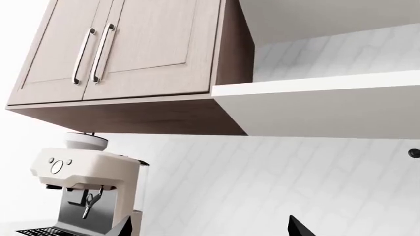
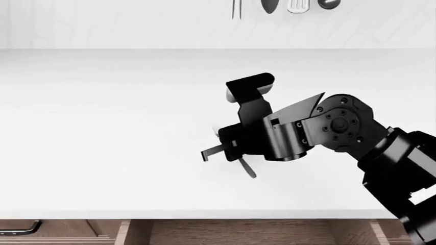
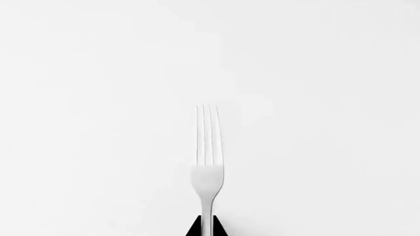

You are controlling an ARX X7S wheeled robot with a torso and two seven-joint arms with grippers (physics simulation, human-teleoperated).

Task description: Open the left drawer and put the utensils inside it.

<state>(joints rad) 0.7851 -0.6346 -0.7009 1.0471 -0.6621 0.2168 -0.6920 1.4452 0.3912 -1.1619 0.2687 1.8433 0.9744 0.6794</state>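
Observation:
In the right wrist view, the slim silver fork (image 3: 206, 162) points straight away from my right gripper (image 3: 207, 230), whose two black fingertips press on either side of its handle. A faint shadow beside the tines falls on the white counter (image 2: 102, 127). In the head view the right gripper (image 2: 228, 159) hangs over the middle of the counter. Below the counter's front edge the middle drawer (image 2: 245, 234) stands open, showing its plain wooden inside. The black knife is out of view. My left gripper (image 1: 211, 232) is open and empty, raised towards the wall.
A dark spoon (image 2: 269, 5), a white slotted spatula (image 2: 297, 5) and other utensils hang on the back wall. A shut drawer's dark handle (image 2: 19, 227) shows at lower left. A coffee machine (image 1: 85, 182), wall cabinet (image 1: 125, 49) and white shelf (image 1: 315, 88) face the left arm.

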